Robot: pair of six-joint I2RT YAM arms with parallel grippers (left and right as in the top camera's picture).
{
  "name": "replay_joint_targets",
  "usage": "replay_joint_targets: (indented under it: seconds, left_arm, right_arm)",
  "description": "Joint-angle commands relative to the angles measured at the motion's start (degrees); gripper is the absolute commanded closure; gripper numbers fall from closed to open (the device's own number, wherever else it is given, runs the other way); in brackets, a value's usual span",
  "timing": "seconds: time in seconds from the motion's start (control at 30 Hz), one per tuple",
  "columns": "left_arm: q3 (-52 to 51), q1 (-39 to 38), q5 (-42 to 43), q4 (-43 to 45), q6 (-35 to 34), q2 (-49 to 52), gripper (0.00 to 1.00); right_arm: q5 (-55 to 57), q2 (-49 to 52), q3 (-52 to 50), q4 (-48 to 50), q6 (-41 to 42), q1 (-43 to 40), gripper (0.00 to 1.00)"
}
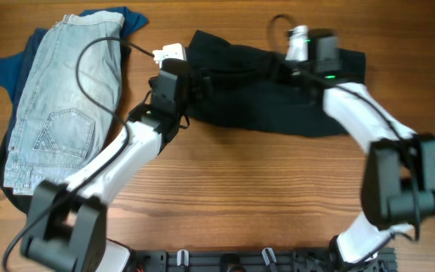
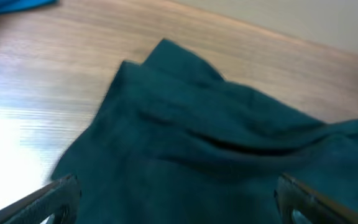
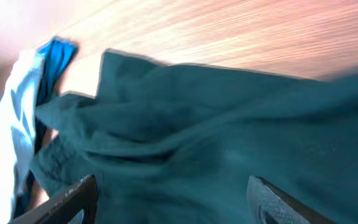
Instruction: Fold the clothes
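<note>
The black shorts lie spread across the far middle of the table; they look dark teal in the left wrist view and the right wrist view. My left gripper is open, its fingers wide apart over the shorts' left end. My right gripper is open, its fingers spread over the shorts' right part. Light-blue denim shorts lie at the left on a blue top.
The denim and blue top also show at the left edge of the right wrist view. A black cable runs across the denim. The wooden table stretches to the front edge, where the arm bases stand.
</note>
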Motion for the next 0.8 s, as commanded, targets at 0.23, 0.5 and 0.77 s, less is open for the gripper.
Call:
replay_joint_targets:
  seconds: [0.23, 0.5, 0.77]
  left_arm:
    - [6.54, 1.42, 10.47, 12.24, 7.58, 18.95, 0.01]
    - [11.1, 3.23, 9.25, 34.45, 13.55, 26.47, 0.0]
    - [19.76, 6.99, 12.52, 30.27, 13.18, 34.75, 0.0]
  right_arm:
    - [3.28, -11.1, 0.85, -18.75, -0.83, -10.45, 0.22]
    - [4.26, -11.1, 0.26, -22.01, -0.72, -10.4, 0.22]
    - [4.28, -11.1, 0.26, -23.04, -1.4, -10.4, 0.22]
